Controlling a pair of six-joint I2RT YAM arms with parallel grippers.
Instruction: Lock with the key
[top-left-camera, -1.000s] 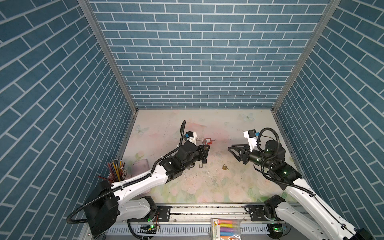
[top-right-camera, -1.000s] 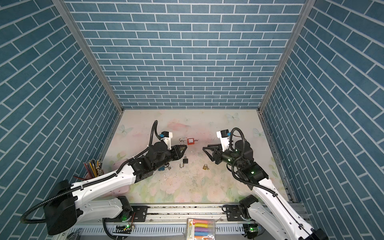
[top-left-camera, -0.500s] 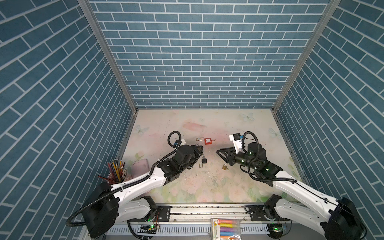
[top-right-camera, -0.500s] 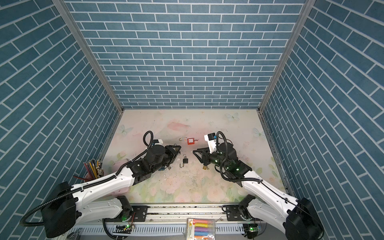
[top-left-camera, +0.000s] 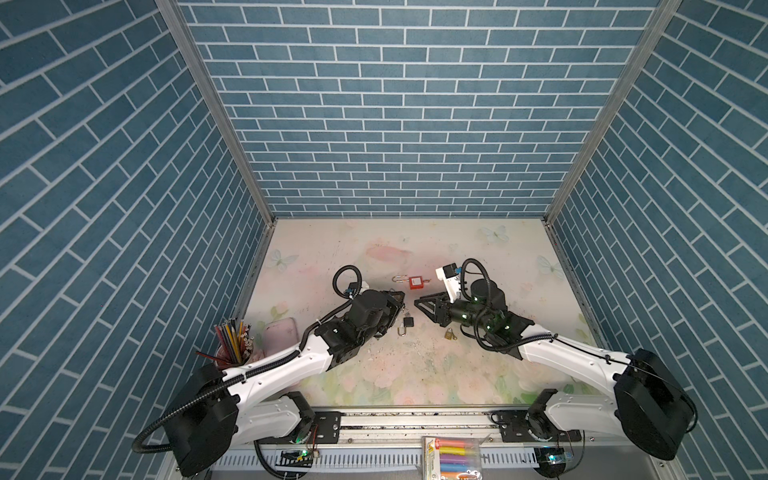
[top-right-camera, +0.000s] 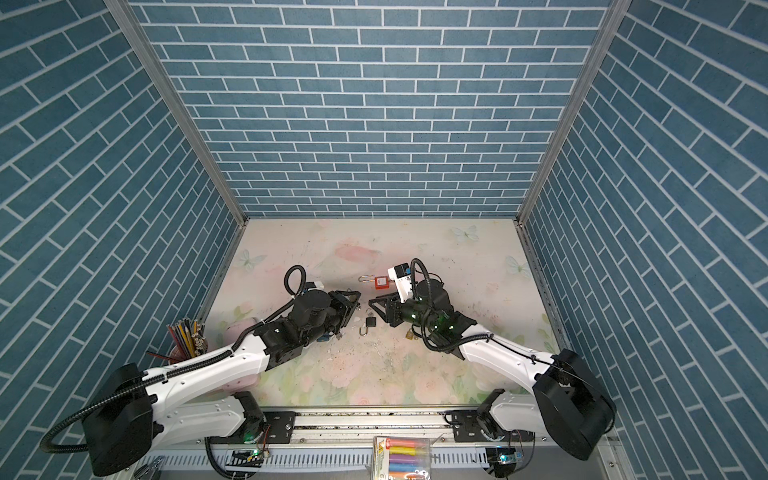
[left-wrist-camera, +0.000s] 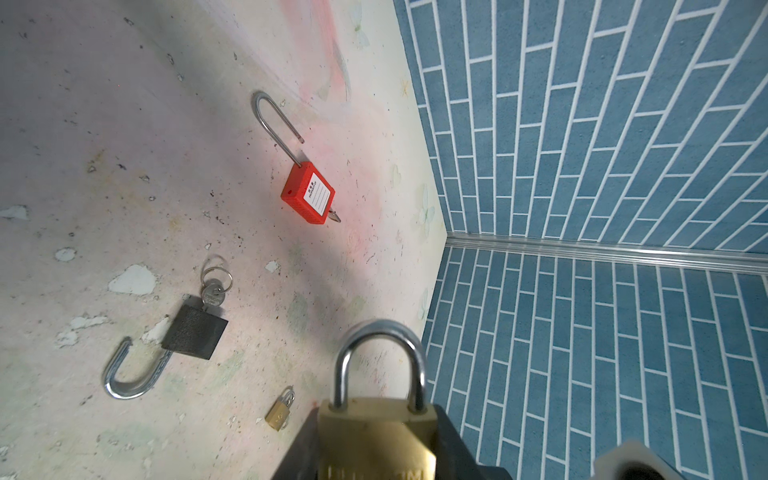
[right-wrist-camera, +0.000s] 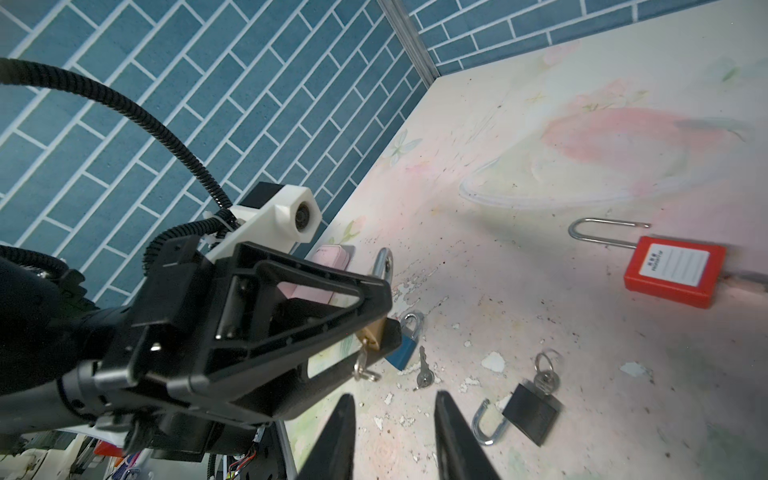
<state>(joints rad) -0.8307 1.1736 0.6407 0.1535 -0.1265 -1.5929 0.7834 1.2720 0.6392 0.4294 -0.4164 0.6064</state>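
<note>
My left gripper (left-wrist-camera: 376, 444) is shut on a brass padlock (left-wrist-camera: 376, 432), whose steel shackle sits in both holes. In the right wrist view a silver key (right-wrist-camera: 360, 368) hangs from the keyhole end of that padlock (right-wrist-camera: 371, 332). My right gripper (right-wrist-camera: 395, 419) is open and empty, with its fingertips just short of the key. In both top views the left gripper (top-left-camera: 397, 303) (top-right-camera: 352, 302) and right gripper (top-left-camera: 420, 303) (top-right-camera: 375, 304) point at each other, a small gap apart, above the middle of the table.
On the table lie a red long-shackle padlock (top-left-camera: 415, 282) (left-wrist-camera: 308, 193), an open black padlock with keys (top-left-camera: 408, 322) (right-wrist-camera: 534, 411), a tiny brass padlock (top-left-camera: 449, 333) (left-wrist-camera: 279, 411) and a blue padlock (right-wrist-camera: 401, 349) with a loose key (right-wrist-camera: 424, 370). A pink case (top-left-camera: 282, 336) and pencil cup (top-left-camera: 232, 345) stand at the left.
My right gripper has moved left toward the left gripper's padlock and its jaws have narrowed somewhat. The left arm has turned its wrist while keeping the padlock near the same spot.
</note>
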